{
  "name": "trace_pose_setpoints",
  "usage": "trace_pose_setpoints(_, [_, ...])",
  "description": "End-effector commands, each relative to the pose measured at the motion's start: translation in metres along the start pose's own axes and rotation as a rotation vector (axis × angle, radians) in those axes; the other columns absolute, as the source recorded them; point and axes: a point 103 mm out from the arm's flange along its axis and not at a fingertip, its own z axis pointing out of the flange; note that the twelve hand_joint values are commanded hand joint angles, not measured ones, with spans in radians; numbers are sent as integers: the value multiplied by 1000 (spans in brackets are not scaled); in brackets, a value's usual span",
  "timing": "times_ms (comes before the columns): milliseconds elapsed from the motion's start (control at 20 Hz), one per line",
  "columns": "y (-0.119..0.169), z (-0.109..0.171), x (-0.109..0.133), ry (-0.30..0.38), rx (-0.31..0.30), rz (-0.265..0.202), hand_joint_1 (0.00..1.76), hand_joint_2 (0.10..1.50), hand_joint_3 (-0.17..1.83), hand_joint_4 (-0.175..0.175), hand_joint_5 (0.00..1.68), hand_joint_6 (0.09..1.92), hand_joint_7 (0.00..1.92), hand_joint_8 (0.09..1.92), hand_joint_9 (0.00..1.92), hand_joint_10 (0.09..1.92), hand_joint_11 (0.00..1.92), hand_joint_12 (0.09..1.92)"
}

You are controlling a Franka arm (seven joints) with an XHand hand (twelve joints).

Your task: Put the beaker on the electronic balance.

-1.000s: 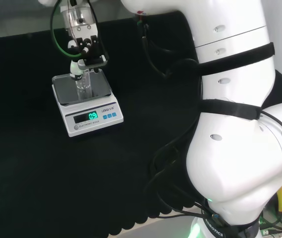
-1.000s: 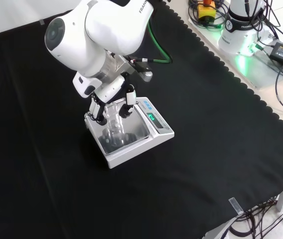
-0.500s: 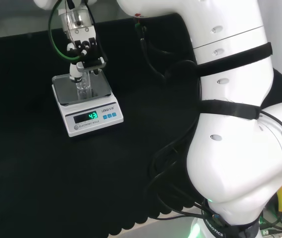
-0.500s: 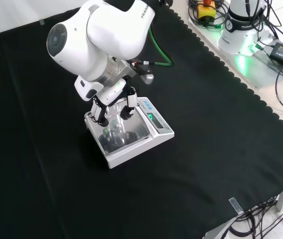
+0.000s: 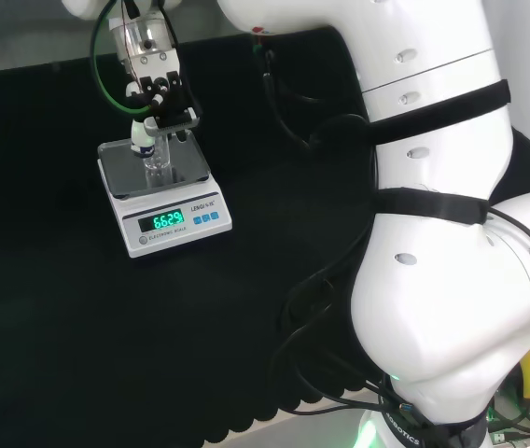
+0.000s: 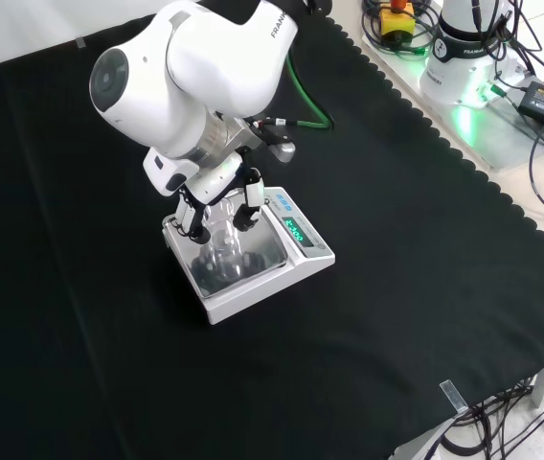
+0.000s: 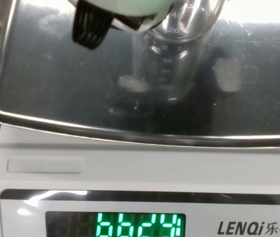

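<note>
A small clear glass beaker (image 5: 156, 161) (image 6: 222, 247) (image 7: 172, 54) stands upright on the steel pan (image 7: 56, 98) of the white electronic balance (image 5: 174, 203) (image 6: 264, 280). The balance's green display (image 5: 167, 221) (image 7: 140, 226) is lit with digits. Holding the beaker is the black and white hand (image 5: 160, 98) (image 6: 216, 188), its fingers at either side of the beaker's rim and closed on the glass. One black fingertip (image 7: 91, 27) shows close beside the beaker in the wrist view.
Black cloth covers the bench around the balance. The arm's white links (image 5: 433, 233) stand at the head view's right, and a big link (image 6: 195, 67) stands over the hand in the front view. Cables and a base unit (image 6: 464, 57) lie beyond the cloth's scalloped edge.
The hand has hardly moved and still holds the beaker, which stays on the pan. The display's digits have changed to a larger reading.
</note>
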Motion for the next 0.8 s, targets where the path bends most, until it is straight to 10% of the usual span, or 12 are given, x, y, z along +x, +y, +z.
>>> trace_pose_setpoints(50, [0,1,0,-5,14,-5,1075,643,834,-146,573,889,597,884,1008,555,1234,797])
trace_pose_setpoints(800, [-8,-6,-1,35,-33,-48,604,644,342,-86,170,240,26,860,11,879,281,1416])
